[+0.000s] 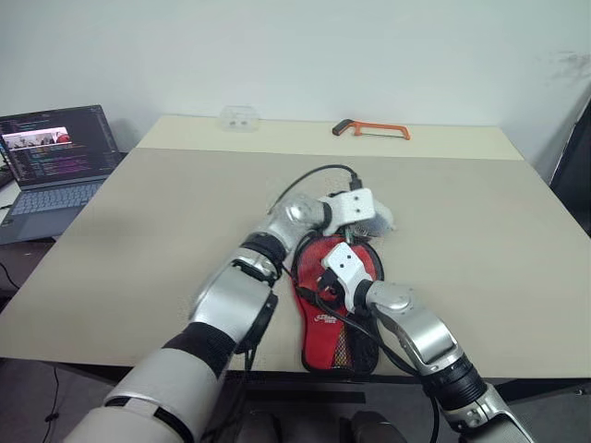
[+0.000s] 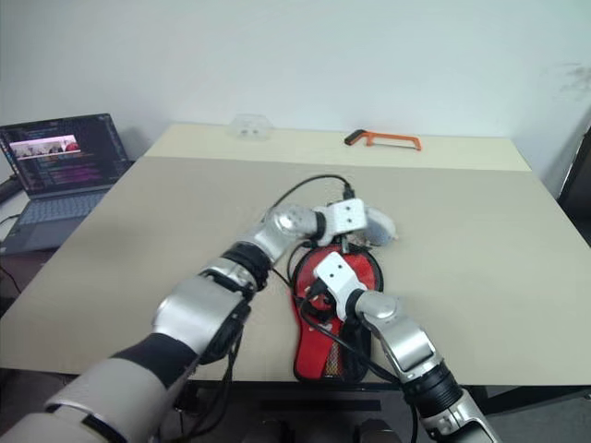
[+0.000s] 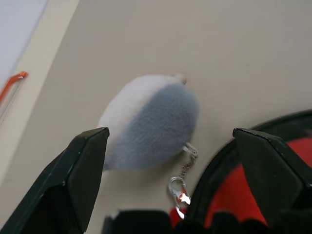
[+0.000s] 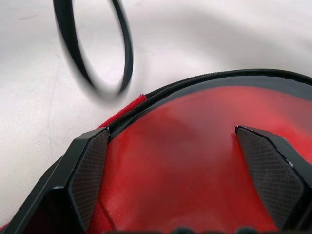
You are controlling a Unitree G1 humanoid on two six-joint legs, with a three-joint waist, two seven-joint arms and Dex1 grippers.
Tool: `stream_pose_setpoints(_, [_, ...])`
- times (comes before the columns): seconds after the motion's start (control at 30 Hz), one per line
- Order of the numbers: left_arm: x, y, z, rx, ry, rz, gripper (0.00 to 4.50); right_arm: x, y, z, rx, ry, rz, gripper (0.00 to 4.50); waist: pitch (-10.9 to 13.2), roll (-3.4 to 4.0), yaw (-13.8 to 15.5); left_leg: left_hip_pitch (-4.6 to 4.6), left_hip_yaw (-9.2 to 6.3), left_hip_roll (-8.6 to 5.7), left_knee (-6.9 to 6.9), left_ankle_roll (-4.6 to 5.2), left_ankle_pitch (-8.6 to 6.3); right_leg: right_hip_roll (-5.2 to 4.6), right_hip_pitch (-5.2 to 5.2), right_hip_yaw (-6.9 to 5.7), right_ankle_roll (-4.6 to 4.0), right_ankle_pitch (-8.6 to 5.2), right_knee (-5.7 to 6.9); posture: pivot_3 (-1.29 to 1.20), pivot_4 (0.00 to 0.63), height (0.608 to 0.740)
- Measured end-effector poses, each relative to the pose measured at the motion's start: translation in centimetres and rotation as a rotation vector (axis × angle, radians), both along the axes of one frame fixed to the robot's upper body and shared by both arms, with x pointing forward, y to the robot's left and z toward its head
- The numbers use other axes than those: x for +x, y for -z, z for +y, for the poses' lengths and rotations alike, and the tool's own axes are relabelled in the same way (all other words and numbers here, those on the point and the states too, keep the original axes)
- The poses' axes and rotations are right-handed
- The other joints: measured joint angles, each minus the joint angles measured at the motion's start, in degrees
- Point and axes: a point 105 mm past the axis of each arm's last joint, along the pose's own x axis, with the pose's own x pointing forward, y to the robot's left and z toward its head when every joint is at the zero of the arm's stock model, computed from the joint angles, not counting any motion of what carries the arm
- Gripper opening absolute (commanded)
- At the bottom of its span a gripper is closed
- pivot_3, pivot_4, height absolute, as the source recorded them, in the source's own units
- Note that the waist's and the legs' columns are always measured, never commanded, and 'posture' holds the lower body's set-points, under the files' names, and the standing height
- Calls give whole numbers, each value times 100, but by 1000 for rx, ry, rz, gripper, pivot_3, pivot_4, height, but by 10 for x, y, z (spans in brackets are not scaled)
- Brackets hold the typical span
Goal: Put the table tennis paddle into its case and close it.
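Lying lengthwise at lower centre, the red paddle-shaped soft case is hovered over by both spread grippers, right gripper nearer, left gripper at its round end.

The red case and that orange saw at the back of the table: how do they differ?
The case is a wide, soft, paddle-shaped pouch, red with black edging; the hacksaw is a thin, stiff orange frame. The case lies near the front edge, under both open grippers, left and right; the hacksaw lies at the far edge, away from them. Both lie flat on the table.
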Motion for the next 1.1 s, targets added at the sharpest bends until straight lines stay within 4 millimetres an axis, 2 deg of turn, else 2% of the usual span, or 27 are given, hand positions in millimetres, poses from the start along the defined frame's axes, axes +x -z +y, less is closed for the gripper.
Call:
stream_pose_setpoints(0.13, [3,-38,51,-111,-17,47,4444,3,0,-1,-12,-20,-8,4500,0,0,-1,0,-6,1,1,0,0,0,4,-6,0,0,0,0,150,740])
stream_pose_setpoints(0.27, [-13,-69,95,-214,40,77,4444,0,-1,-10,-50,-61,-19,4500,-2,4,19,0,-9,4,1,0,0,-3,9,-12,-3,-1,-2,0,150,740])
stream_pose_setpoints(0.33, [-27,-68,110,-269,59,129,4444,-3,-6,-18,-65,-77,-23,4500,-1,4,59,-3,-11,4,2,0,0,-8,10,-15,-7,-1,-3,0,150,740])
stream_pose_setpoints(0.43, [-56,-49,128,-319,71,260,4444,-11,-11,-37,-79,-88,15,4500,4,3,57,-8,-13,7,2,-2,-1,-12,7,-14,-27,9,-3,0,150,740])
stream_pose_setpoints(0.57, [-80,-31,121,-342,60,345,4444,-14,-24,-64,-72,-54,97,4500,14,-2,119,-7,-22,9,11,-1,-1,-8,7,-18,-26,8,5,0,150,740])
stream_pose_setpoints(0.67, [-88,-16,114,-370,-7,352,4444,-19,-57,-70,-17,-83,78,4500,16,2,111,-5,-19,12,12,0,0,-5,6,-12,-15,2,5,0,150,740])
stream_pose_setpoints(0.8, [-98,9,104,-415,-92,389,4444,-14,-111,-72,54,-104,-20,4500,21,2,37,-5,-15,14,8,0,-1,-2,2,-7,-20,3,3,0,150,740])
stream_pose_setpoints(0.93, [-108,36,94,-397,-176,398,4444,7,-147,-82,91,-57,-91,4500,22,2,26,-6,-13,12,5,1,-1,-4,1,-5,-31,9,-2,0,150,740])
stream_pose_setpoints(0.97, [-108,41,93,-392,-194,402,4444,12,-150,-85,89,-40,-97,4500,22,2,27,-6,-13,11,5,1,-1,-4,1,-4,-31,9,-2,0,150,740])
stream_pose_setpoints(1.1, [-106,58,81,-395,-282,387,4444,57,-149,-99,60,105,-78,4500,22,1,21,-6,-4,8,8,1,-1,-7,-1,3,-31,10,-2,0,150,740])
